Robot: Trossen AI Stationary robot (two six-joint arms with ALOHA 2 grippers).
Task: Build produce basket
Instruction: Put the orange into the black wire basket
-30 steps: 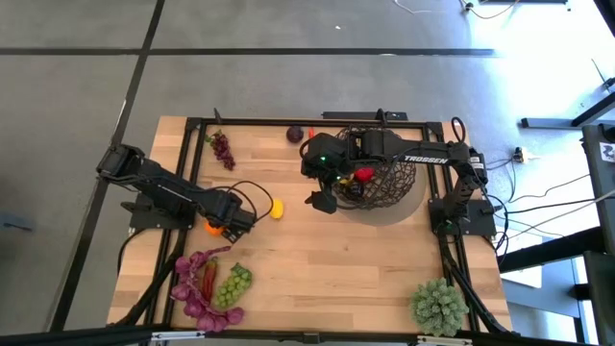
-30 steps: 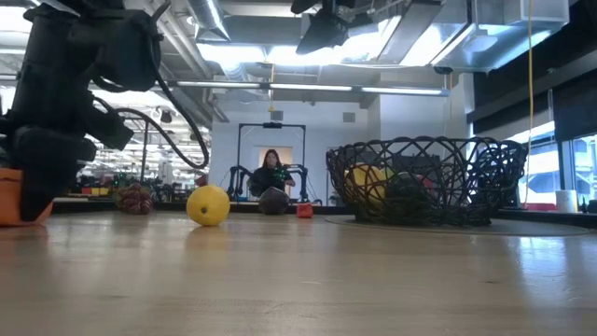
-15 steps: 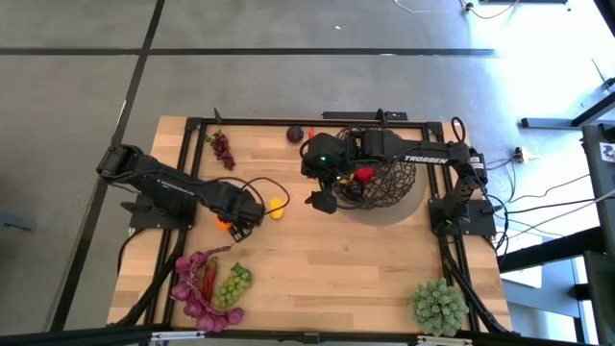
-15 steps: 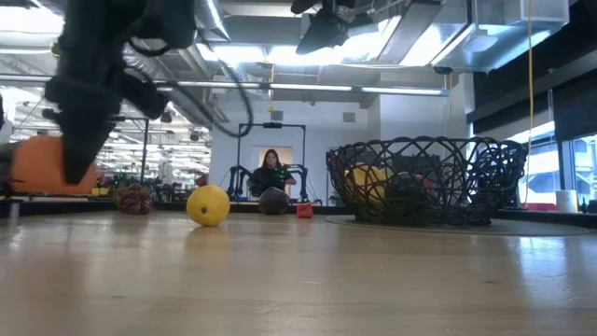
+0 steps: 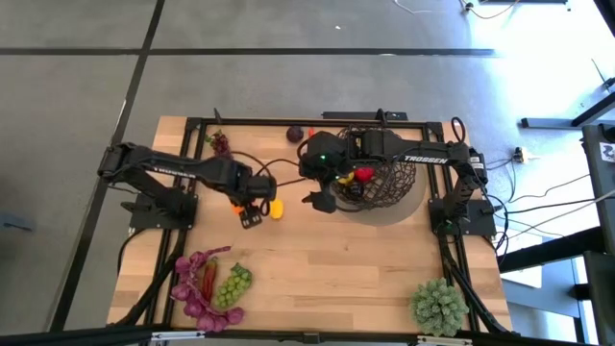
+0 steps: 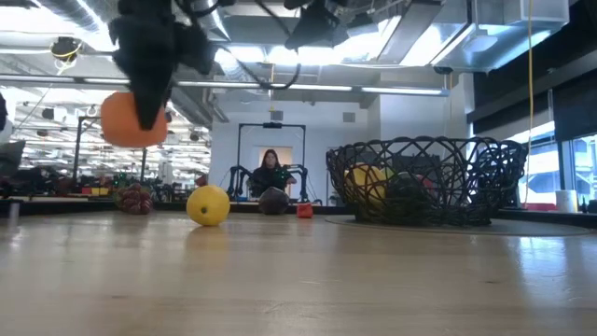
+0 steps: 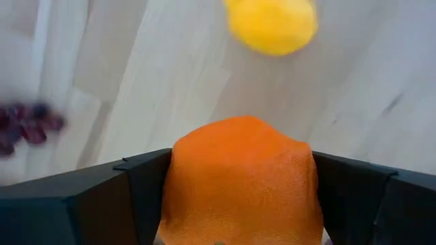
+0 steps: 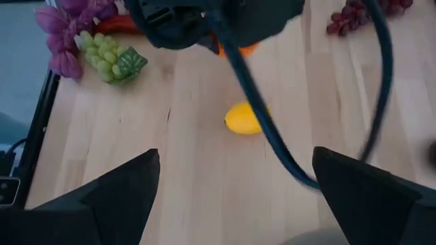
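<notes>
Orange [image 7: 242,180] clamped between the fingers of the left hand [image 5: 248,205], now lifted well clear of the worktop [image 5: 327,259]; a second ago it sat low on the wood near the left edge, and it has since risen and travelled toward the middle, hanging just beside the lemon [image 5: 277,209] lying below. The carry toward the basket [image 5: 384,183] looks under way. That dark wire bowl sits at the right rear and already holds a red fruit and others. The right hand [image 5: 322,200] hovers at the basket's near rim, fingers spread wide, holding nothing. Green grapes [image 5: 232,285], chilli and purple onions wait at the front left.
</notes>
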